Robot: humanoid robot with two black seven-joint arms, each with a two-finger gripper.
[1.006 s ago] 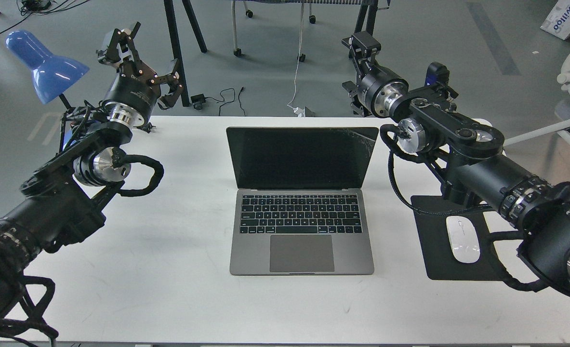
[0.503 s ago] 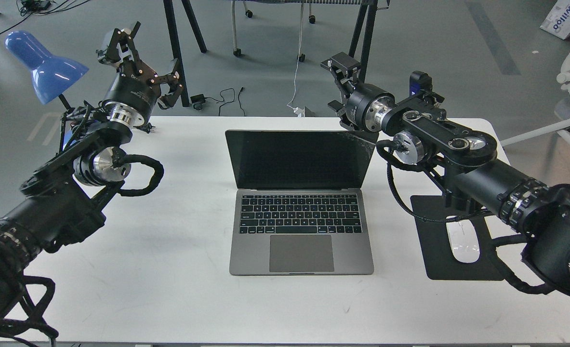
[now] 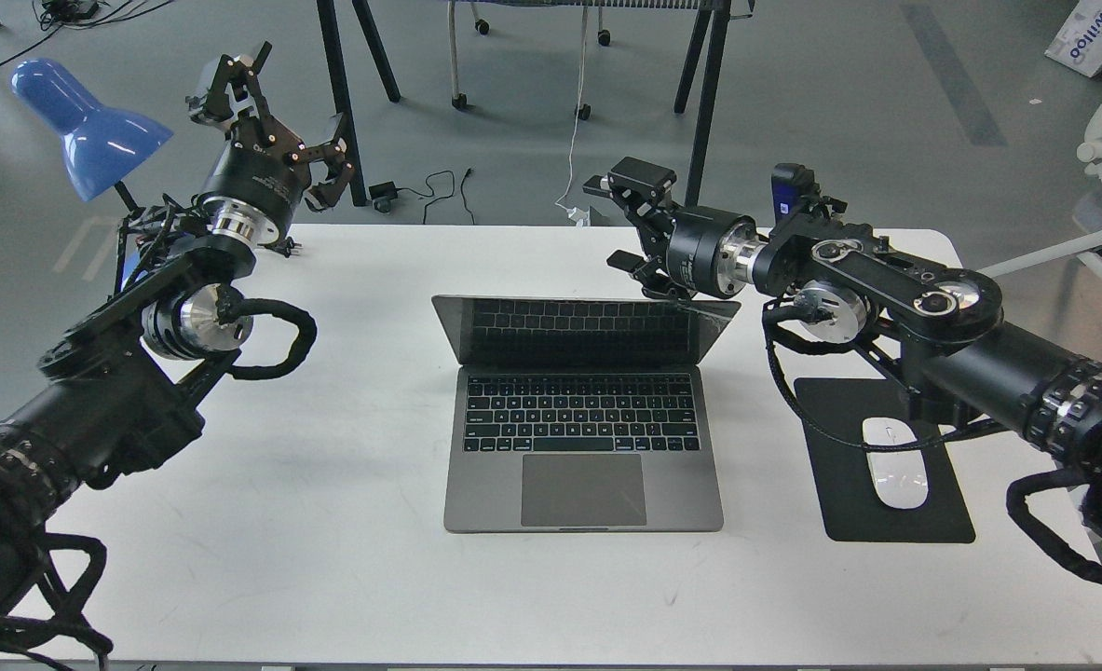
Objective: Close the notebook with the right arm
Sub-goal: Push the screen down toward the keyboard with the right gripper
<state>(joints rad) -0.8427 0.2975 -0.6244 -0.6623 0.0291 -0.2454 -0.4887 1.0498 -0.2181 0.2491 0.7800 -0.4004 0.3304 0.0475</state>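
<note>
the laptop (image 3: pixel 584 419) sits at the centre of the white table (image 3: pixel 327 559), its grey base flat with the keyboard and trackpad facing up. its lid (image 3: pixel 586 330) is tilted well forward over the keyboard, about half shut, so the dark screen shows a reflection of the keys. the lid's top right corner looks cracked.

the right gripper (image 3: pixel 627 219) is at about 1 o'clock from the laptop, just behind and above the lid's top right edge. its two fingers stand apart, one high and one low, with nothing between them; the lower finger hangs just behind the lid's rim, and the wrist body right of it meets the lid's upper right corner, though real contact cannot be told from this angle. the right arm (image 3: pixel 886 298) runs out toward 3 o'clock and crosses above a black mouse pad (image 3: pixel 895 503) that carries a white mouse (image 3: pixel 895 462), both lying at 3 o'clock from the laptop base, near it but not touching.

the left gripper (image 3: pixel 266 107) is raised at 10 o'clock, well apart from the laptop, beyond the table's far left corner, with its fingers spread and empty. a blue desk lamp (image 3: pixel 89 126) stands just left of it.
</note>
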